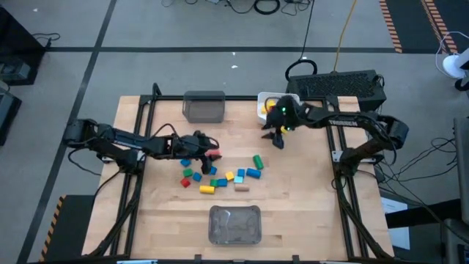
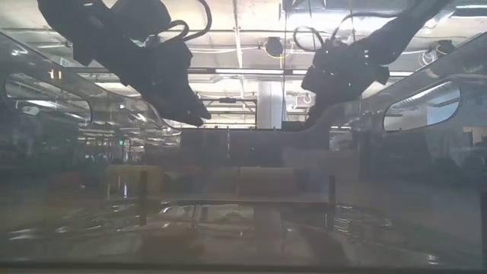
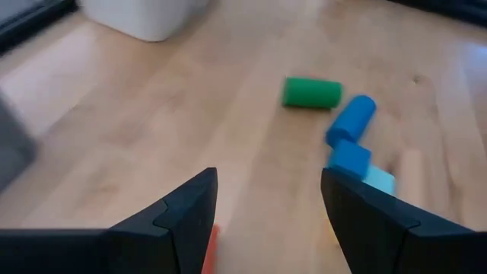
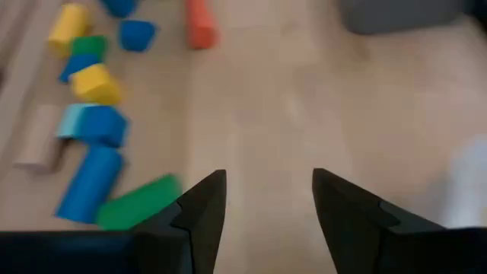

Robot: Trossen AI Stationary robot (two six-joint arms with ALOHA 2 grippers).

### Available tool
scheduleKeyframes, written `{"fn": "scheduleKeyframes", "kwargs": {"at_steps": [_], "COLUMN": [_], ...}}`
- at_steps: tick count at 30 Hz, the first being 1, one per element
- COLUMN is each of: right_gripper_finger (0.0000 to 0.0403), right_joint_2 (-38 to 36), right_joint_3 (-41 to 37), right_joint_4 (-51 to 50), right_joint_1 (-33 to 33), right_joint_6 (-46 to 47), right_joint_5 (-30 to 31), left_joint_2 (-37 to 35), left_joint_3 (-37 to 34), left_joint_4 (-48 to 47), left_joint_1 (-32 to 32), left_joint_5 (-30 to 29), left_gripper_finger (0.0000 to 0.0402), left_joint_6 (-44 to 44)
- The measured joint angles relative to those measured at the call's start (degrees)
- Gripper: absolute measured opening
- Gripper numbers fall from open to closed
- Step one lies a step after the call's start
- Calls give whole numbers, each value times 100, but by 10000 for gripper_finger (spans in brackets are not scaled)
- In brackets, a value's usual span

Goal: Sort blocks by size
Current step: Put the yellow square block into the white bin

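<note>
While blocks [image 1: 220, 176] lie in loose pile on table [image 1: 308, 205], we see left gripper [image 1: 210, 149] above pile's far edge, fingers apart, holding nothing. Red block [image 1: 215, 154] right under it. Right gripper [image 1: 277, 139] also open, empty, near white bin [image 1: 265, 103], green cylinder [image 1: 258, 160] just ahead.

2 black jointed arms with looping black cables; a green light glows on the right arm [image 1: 282, 110].

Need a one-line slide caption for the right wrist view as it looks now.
Right end effector, fingers open and empty, above bare wood beside a green cylinder, blue cylinder and other scattered blocks.
</note>
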Motion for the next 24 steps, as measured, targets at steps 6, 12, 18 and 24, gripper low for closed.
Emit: {"fn": "scheduleKeyframes", "kwargs": {"at_steps": [6,12,18,24], "right_gripper_finger": [180,180,180,180], "right_joint_2": [0,0,0,0], "right_joint_3": [0,0,0,0], "right_joint_4": [91,89,91,93], "right_joint_1": [600,841,862,860], "right_joint_6": [171,279,302,404], "right_joint_5": [640,1209,1213,1215], "left_joint_2": [789,1431,1894,2313], "left_joint_3": [2,9,125,451], "left_joint_4": [1048,1647,1713,1731], "left_joint_1": [-569,-1032,-1378,-1565], "left_joint_5": [-76,-566,-1279,-1310], "left_gripper_finger": [237,237,237,237], "left_joint_6": [-10,-268,-329,-327]}}
